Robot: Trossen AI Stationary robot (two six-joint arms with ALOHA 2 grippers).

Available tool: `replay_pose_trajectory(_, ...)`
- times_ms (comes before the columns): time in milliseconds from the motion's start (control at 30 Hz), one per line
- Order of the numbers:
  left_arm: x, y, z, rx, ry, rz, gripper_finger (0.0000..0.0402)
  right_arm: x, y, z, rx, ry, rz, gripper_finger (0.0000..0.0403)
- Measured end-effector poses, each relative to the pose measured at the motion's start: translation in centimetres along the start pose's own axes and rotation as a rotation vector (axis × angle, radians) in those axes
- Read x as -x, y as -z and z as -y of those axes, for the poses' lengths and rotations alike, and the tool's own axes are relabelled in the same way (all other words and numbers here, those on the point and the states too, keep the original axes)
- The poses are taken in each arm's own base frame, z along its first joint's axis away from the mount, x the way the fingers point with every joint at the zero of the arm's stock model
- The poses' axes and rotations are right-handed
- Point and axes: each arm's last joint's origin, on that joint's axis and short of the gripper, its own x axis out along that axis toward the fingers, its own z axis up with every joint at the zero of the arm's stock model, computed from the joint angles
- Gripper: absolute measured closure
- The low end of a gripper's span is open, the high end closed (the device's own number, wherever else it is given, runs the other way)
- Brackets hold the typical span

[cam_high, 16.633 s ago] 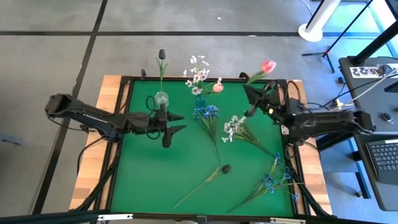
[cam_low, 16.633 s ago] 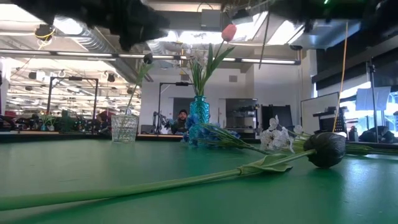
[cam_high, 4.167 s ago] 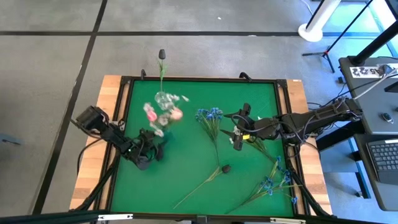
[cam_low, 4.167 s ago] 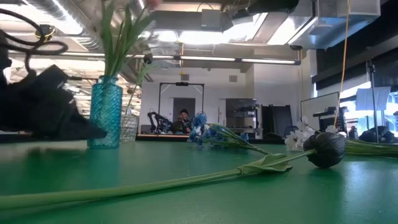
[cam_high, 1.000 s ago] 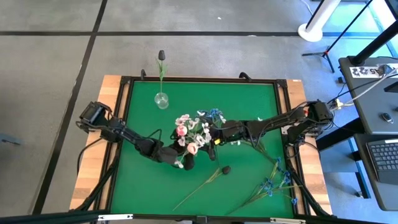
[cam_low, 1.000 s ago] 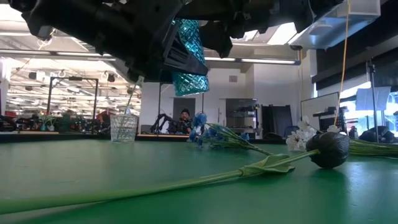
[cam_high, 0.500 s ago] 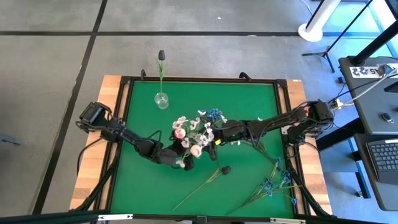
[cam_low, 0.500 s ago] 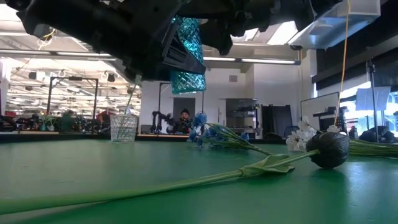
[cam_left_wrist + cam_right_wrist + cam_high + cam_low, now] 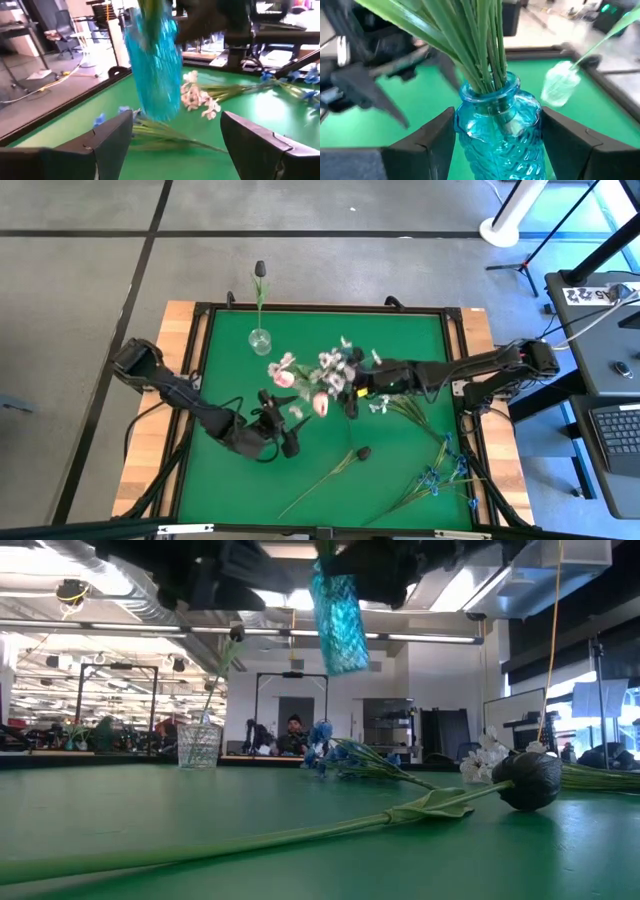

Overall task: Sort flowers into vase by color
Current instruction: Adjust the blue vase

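Left claw (image 9: pixel 285 438) — fingers spread and empty, well above the green table (image 9: pixel 400 340), the textured blue glass vase (image 9: pixel 152 60) just beyond its tips. Right claw (image 9: pixel 497 131) pinching that vase at its body, holding it lifted with pink and white flowers (image 9: pixel 318 375) inside. A second ago the left claw sat against the vase; it has since drawn back. The vase body is hidden from above by blossoms.

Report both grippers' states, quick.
Left gripper: open, empty, just off the blue vase.
Right gripper: closed on the blue vase, holding it above the table.
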Motion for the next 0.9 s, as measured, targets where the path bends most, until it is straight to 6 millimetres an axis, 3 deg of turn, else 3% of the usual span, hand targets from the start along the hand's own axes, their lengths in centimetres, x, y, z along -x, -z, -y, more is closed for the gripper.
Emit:
replay_pose_trajectory(233, 1.9, 0.2, 0.3, 0.003, 0.041, -0.007, 0.0105, 1.8, -1.7, 5.3, -0.030, 0.046, 0.021, 0.0154)
replay_pose_trajectory(467, 2.3, 3.5, -1.0, 0.074, 0.118, -0.086, 0.0104, 3.1, -2.4, 11.4, -0.046, -0.044, 0.160, 0.0154)
replay_pose_trajectory(633, 2.1, 5.2, -2.4, 0.176, 0.188, -0.083, 0.0104, 3.3, 0.9, 14.5, -0.025, -0.047, 0.331, 0.0154)
replay_pose_trajectory(900, 1.4, 5.8, -3.7, 0.224, 0.217, -0.064, 0.0104, 2.9, 7.3, 17.9, -0.080, 0.184, 0.434, 0.0154)
